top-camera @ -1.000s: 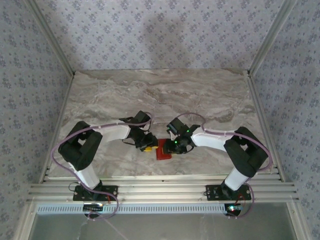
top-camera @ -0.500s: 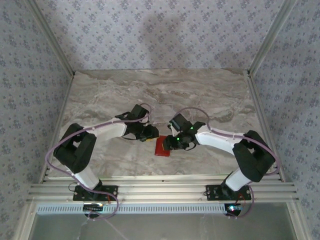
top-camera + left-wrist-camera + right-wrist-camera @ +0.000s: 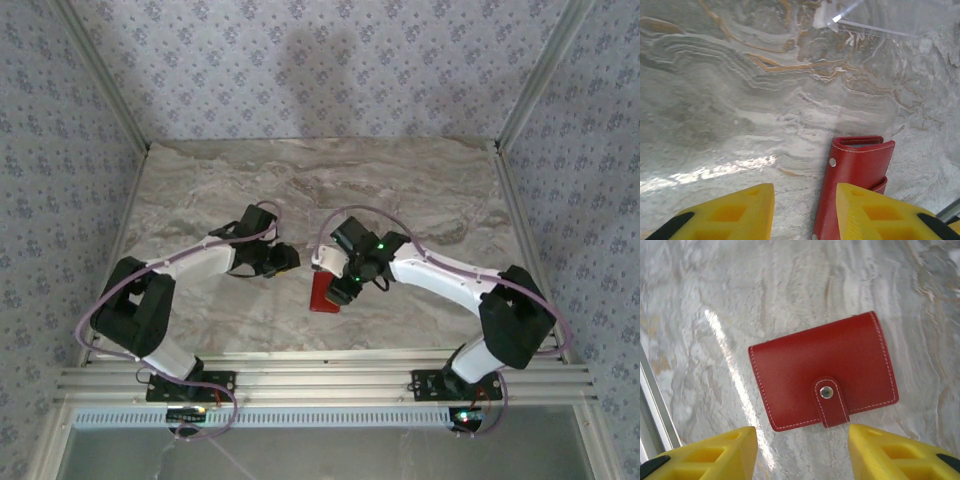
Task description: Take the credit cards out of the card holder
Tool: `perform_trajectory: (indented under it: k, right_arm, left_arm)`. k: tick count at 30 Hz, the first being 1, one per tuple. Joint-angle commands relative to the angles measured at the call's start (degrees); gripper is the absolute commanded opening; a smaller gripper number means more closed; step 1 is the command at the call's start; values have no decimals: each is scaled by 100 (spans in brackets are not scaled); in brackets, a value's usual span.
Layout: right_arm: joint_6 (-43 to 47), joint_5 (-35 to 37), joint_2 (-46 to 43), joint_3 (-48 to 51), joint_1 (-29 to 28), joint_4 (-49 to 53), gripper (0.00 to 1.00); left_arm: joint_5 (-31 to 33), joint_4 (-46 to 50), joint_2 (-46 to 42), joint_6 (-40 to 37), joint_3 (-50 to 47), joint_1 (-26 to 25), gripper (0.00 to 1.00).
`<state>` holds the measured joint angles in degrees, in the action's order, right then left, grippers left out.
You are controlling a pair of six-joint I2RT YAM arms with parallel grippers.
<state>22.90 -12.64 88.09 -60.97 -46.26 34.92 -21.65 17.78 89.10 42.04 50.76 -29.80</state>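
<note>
The card holder point(image 3: 822, 371), a small red wallet, lies flat on the marble table with its snap tab point(image 3: 831, 403) fastened. No credit cards show; the wallet is folded shut. My right gripper point(image 3: 802, 455) hovers open just above it, one yellow finger point(image 3: 705, 455) on each side of the near edge. In the left wrist view the card holder point(image 3: 857, 170) is seen edge-on beside the right finger point(image 3: 880, 215) of my open left gripper point(image 3: 805, 210), which has marble and part of the wallet showing between its fingers. From above, the card holder point(image 3: 322, 298) sits under the right gripper point(image 3: 338, 283), with the left gripper point(image 3: 290, 260) to its upper left.
A faint clear plastic rectangle point(image 3: 890, 20) lies on the marble table point(image 3: 200, 200) beyond the wallet. A metal rail point(image 3: 320, 375) runs along the near table edge, and patterned walls close in the sides and back.
The left gripper has drawn back up and to the left, away from the wallet. The right gripper has risen over the wallet, which has stayed put.
</note>
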Motion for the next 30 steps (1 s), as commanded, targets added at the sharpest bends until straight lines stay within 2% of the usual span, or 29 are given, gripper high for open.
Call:
perform_trajectory:
  k: [1, 11, 21, 25, 30]
  right_arm:
    - [1449, 84, 455, -469, 17, 580, 51]
    - [1599, 271, 1316, -916, -23, 493, 51]
    - [1594, 371, 1601, -530, 5, 2, 50]
    - [1659, 434, 1601, -337, 14, -317, 46]
    - [1706, 290, 1491, -176, 82, -575, 33]
  left_arm:
    - [-138, -97, -307, 28, -121, 83, 37]
    - [-172, -135, -537, 74, -326, 221, 36]
    - [-352, -253, -423, 190, -306, 216, 34]
    - [-450, -299, -334, 275, -233, 122, 35]
    - [-534, -397, -90, 418, -54, -141, 33]
